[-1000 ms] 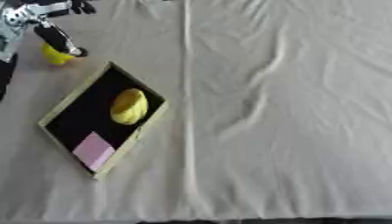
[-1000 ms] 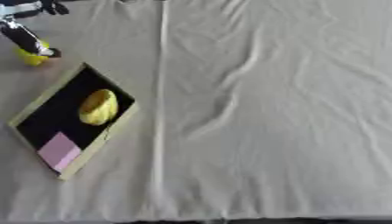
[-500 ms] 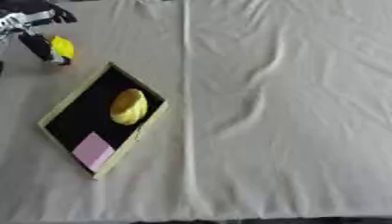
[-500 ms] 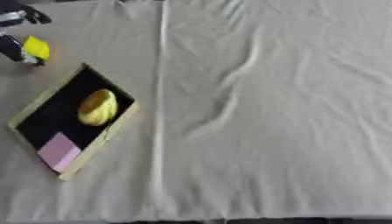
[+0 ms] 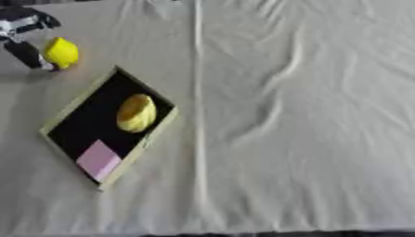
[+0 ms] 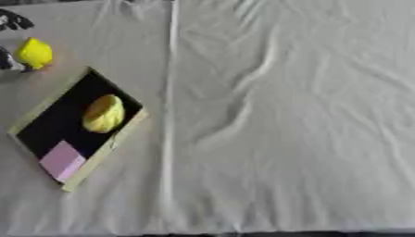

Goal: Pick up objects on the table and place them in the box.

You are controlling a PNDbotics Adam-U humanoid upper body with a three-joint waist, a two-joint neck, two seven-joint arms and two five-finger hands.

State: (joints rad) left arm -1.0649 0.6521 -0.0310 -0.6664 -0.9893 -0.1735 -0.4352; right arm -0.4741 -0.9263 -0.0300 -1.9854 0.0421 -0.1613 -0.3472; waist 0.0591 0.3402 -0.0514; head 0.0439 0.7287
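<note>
Left hand (image 5: 24, 34) pinches lemon (image 5: 61, 52), just beyond box (image 5: 73, 115) corner. Could slip out mid-carry, or clip rim on lowering.

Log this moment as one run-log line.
left hand: holding lemon, beyond box's far corner | box: holds yellow fruit, pink square | right hand: not in view | lemon not yet in box

The surface (image 5: 308, 115) wore a plain cream cloth, and the box (image 5: 58, 125) had a pale tan rim around a black inside. In it lay a yellow fruit (image 5: 135, 112) and a pink square (image 5: 98, 159). A brighter yellow lemon (image 5: 61, 52) sat beside the black and silver left hand (image 5: 22, 34).
</note>
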